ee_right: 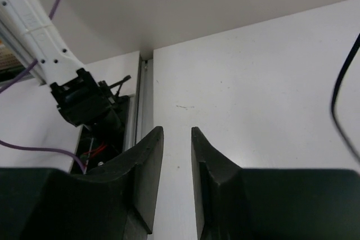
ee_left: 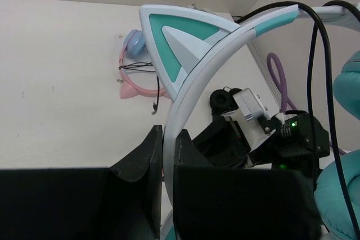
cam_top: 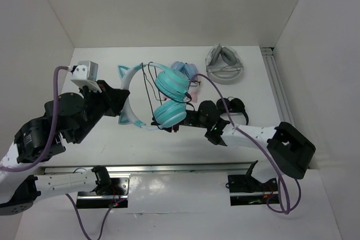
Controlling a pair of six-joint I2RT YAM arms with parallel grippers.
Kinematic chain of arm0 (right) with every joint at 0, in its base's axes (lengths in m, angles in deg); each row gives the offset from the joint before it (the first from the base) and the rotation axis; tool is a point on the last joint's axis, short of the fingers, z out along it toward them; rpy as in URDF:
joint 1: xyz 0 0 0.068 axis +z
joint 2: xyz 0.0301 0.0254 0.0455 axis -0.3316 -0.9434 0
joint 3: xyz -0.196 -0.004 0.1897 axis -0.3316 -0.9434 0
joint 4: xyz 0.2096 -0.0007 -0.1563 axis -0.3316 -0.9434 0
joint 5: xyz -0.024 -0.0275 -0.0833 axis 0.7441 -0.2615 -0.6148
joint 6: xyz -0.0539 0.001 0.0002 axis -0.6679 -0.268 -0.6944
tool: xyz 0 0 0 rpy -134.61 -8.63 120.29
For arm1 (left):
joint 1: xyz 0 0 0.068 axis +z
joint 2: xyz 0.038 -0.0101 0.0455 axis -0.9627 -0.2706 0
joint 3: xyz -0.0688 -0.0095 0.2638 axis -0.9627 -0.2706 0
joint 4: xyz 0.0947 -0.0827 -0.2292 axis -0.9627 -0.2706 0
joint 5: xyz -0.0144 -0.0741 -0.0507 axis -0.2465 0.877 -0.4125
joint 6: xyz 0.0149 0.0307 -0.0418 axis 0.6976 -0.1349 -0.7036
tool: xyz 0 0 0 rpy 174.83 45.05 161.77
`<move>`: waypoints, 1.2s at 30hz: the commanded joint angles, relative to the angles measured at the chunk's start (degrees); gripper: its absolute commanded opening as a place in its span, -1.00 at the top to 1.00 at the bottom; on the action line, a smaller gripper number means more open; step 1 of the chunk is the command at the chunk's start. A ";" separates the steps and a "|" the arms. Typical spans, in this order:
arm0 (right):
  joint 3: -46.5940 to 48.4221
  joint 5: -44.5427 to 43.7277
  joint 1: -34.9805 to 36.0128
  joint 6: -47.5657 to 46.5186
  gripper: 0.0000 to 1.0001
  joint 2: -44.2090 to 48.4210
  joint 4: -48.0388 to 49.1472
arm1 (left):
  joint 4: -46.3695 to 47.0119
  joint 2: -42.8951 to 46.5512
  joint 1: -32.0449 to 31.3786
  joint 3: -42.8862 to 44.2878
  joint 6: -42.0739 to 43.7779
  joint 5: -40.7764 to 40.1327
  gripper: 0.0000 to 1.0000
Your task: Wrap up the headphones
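Note:
The teal headphones [cam_top: 169, 96] are held up over the table middle, their pale headband with cat ears [cam_top: 128, 96] on the left and both teal cups on the right. My left gripper [cam_top: 119, 100] is shut on the headband; in the left wrist view the band [ee_left: 194, 82] runs up from between my jaws [ee_left: 167, 139]. The thin black cable [cam_top: 149, 85] hangs in loops across the band and cups. My right gripper [cam_top: 179, 123] sits just below the lower cup, its jaws [ee_right: 176, 133] slightly apart and empty. A stretch of cable [ee_right: 342, 102] shows at its right.
Pink headphones with light blue cups [cam_top: 185, 71] lie behind the teal ones, also in the left wrist view [ee_left: 138, 77]. Grey-white headphones [cam_top: 225, 66] lie at the back right. Small black headphones [cam_top: 233, 105] lie by my right arm. A metal rail [cam_top: 278, 82] runs along the right wall.

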 commanded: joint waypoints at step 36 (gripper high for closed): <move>-4.77 -20.80 2.37 -1.74 -0.40 0.96 11.79 | 3.97 -0.58 0.00 5.15 -4.08 1.69 1.00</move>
